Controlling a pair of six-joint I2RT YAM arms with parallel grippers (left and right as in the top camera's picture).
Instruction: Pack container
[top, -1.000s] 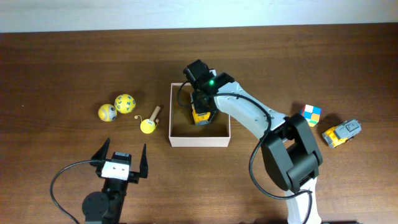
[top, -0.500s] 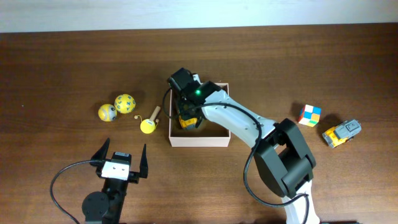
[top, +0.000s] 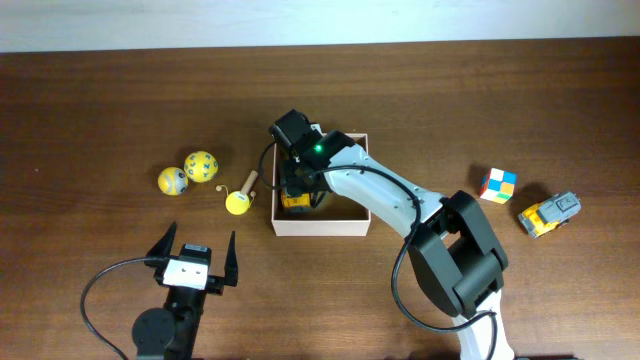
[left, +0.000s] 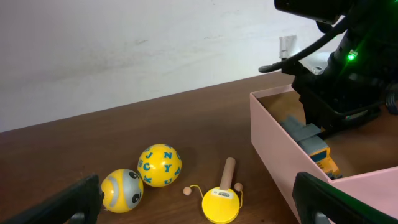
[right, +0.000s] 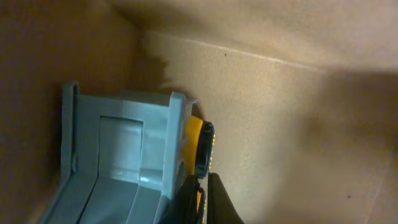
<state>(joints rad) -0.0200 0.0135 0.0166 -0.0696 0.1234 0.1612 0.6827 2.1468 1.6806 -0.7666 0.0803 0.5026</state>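
Stretching under everything, the dark brown wood-grain table looks the same as a second ago. The real change belongs to the right arm, white-shelled with black joints. Its wrist hung over the middle of the box a second ago and has since swung to the box's left side. In the last half second it has barely shifted. The container, a square, shallow cardboard box with matte white outer walls and a tan, papery inside, has stayed put near the table's centre, just right of the loose yellow toys. The left gripper, black and angular, has not stirred at the near edge, its jaws spread wide with nothing between them. The right gripper is shut and empty beside a yellow plastic toy truck with a grey tipper bed. The truck is hard-edged and slightly glossy, tilted down inside the box close to the left wall. It already rests on the cardboard floor. My reading is that the truck is already let go, and the shut fingers are pushing it to the box's left side. Still lying outside on the right are a second yellow-and-grey toy truck and a many-coloured puzzle cube. On the left are a smooth yellow ball with blue letters, a yellow ball with a grey face patch and a small yellow disc on a pale wooden peg. So the packing seems early.
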